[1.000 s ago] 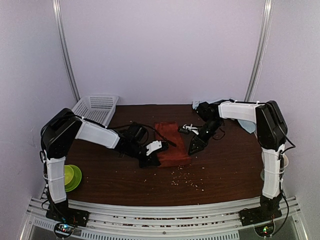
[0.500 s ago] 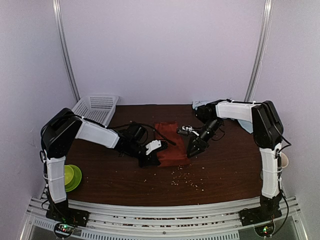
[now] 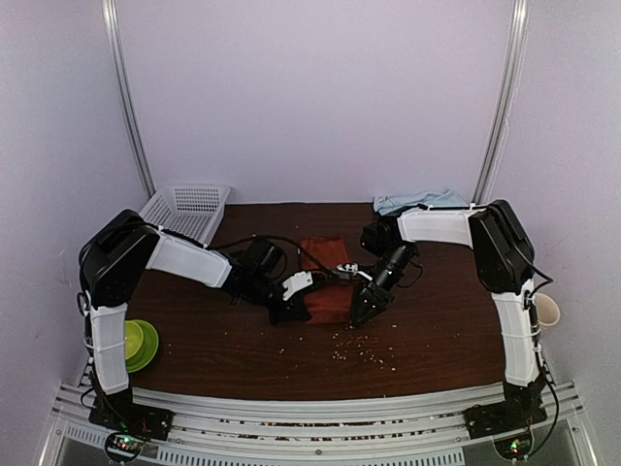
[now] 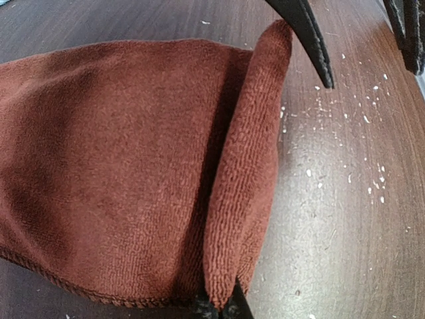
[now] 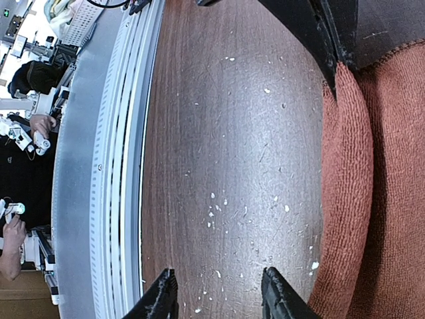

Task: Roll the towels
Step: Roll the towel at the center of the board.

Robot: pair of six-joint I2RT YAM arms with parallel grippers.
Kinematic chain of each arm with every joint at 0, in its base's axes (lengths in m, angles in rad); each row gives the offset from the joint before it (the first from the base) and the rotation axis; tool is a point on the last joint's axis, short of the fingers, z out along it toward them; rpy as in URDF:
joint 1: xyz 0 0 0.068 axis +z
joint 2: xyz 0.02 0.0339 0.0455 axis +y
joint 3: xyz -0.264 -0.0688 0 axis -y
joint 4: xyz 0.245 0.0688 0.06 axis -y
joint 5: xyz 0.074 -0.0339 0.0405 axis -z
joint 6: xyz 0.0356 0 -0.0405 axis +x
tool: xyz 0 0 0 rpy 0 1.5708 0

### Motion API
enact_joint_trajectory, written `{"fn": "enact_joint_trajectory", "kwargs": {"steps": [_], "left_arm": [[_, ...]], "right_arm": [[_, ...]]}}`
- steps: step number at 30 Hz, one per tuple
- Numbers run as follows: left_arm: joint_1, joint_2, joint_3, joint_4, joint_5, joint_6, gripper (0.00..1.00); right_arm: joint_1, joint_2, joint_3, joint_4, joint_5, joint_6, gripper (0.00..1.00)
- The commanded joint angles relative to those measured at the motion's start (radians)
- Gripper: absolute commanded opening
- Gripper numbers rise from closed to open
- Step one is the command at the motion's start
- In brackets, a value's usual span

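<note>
Rust-red towel (image 3: 328, 260) fold pinched in left fingers (image 4: 234, 311), open right fingers (image 5: 282, 300) now alongside.

The left arm (image 3: 189, 260) and right arm (image 3: 437, 223) alike pair white tubular links with bulky black joints, thin black cables (image 3: 254, 241) trailing near mid-frame, a white plate on the black left gripper (image 3: 296, 314), and lit bases (image 3: 136, 419) along the bottom.

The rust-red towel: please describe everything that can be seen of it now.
The rust-red towel is soft terry cloth with a stitched hem. It lies flat near the middle of the dark wooden table. Its near edge is turned over into a narrow fold. The left gripper is shut on one end of this fold, and the open right gripper stands at the other end.
</note>
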Motion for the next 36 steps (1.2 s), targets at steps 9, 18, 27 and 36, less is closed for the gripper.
{"fn": "enact_joint_trajectory", "kwargs": {"steps": [9,18,27,36], "left_arm": [[0.020,0.039,-0.026,-0.030,-0.065,-0.008,0.00],[0.020,0.032,-0.040,-0.019,-0.064,-0.005,0.00],[0.020,0.021,-0.042,-0.016,-0.093,-0.009,0.12],[0.013,-0.082,-0.094,0.017,-0.210,-0.022,0.44]], "right_arm": [[0.014,0.010,-0.025,0.159,0.018,0.139,0.43],[-0.006,0.016,-0.053,0.271,0.019,0.262,0.42],[-0.041,0.101,-0.017,0.222,-0.023,0.277,0.42],[-0.071,0.134,0.028,0.138,-0.079,0.247,0.41]]}}
